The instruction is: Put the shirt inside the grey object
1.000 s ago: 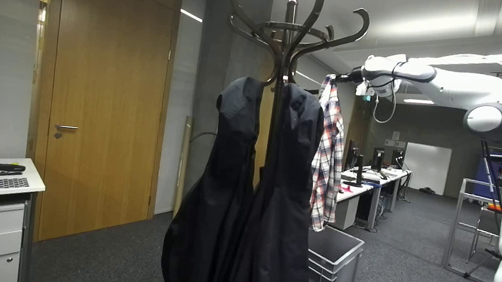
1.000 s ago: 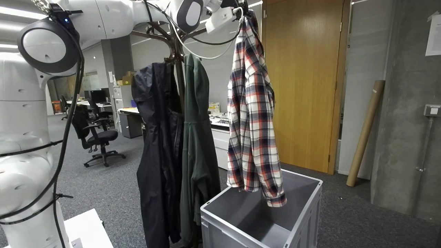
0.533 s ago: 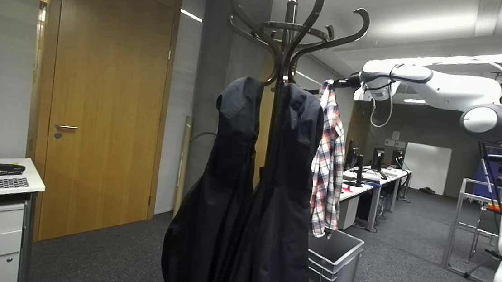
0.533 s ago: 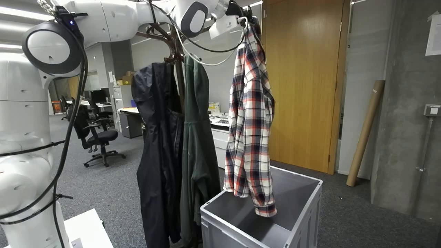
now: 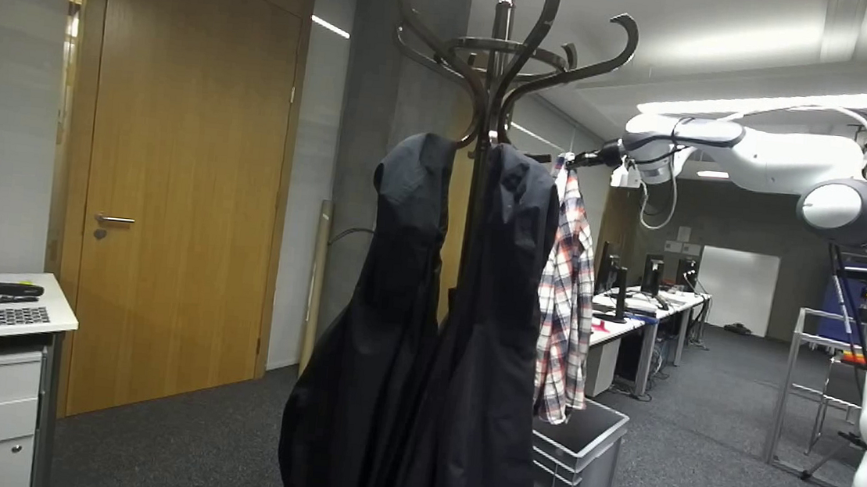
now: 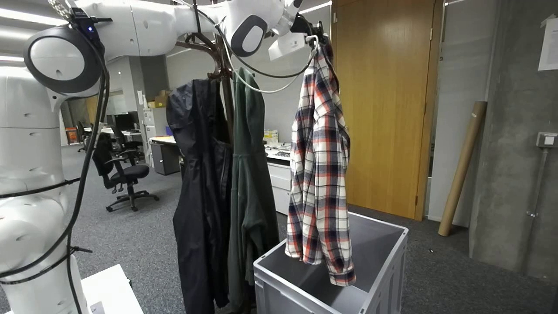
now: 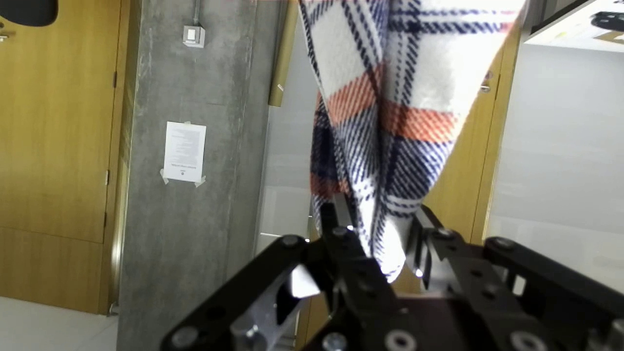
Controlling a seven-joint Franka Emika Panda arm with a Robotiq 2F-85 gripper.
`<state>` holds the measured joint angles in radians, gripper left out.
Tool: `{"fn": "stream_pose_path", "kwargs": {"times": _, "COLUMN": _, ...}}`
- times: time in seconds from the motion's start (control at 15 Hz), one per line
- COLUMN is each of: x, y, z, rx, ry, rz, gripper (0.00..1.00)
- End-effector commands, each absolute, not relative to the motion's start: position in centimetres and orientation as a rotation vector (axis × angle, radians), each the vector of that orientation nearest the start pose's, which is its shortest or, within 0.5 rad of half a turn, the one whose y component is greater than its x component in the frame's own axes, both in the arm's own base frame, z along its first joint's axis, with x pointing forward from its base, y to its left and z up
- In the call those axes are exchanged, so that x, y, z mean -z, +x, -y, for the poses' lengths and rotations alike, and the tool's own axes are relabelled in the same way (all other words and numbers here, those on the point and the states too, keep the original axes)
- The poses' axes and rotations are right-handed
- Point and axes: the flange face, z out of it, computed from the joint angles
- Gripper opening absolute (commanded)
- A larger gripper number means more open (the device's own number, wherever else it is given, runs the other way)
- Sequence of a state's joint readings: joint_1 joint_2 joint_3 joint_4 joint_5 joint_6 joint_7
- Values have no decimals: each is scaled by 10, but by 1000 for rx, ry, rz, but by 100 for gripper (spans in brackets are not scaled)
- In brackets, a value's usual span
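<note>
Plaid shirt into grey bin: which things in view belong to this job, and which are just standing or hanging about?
In the job:
plaid shirt, pinched
gripper, shut on it
grey bin, below the shirt

Just about:
coat rack
dark jacket
green garment
office chair
brown tube
wooden door

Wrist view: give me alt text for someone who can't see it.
A black two-fingered gripper pinches a red, white and navy plaid fabric shirt. In this upside-down picture, a grey concrete pillar bearing a taped white paper sheet stands left of the shirt.
</note>
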<state>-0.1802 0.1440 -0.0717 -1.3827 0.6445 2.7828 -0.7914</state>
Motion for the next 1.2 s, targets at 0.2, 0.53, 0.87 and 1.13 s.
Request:
{"fn": "stream_pose_path", "kwargs": {"times": 0.2, "x": -766, "y": 585, "z": 190, "rx": 1999, "ry": -2608, "rz": 178, "gripper": 7}}
{"fn": "stream_pose_path", "kwargs": {"times": 0.53, "x": -755, "y": 573, "z": 196, "rx": 1940, "ry": -2657, "rz": 152, "gripper": 7}}
{"fn": "stream_pose_path", "kwargs": {"times": 0.87, "x": -747, "y": 566, "z": 190, "rx": 1901, "ry": -2675, "rz": 153, "gripper": 7}}
{"fn": "stream_pose_path", "kwargs": {"times": 1.13, "x": -729, "y": 580, "z": 193, "rx": 1840, "ry": -2711, "rz": 122, "gripper": 30}}
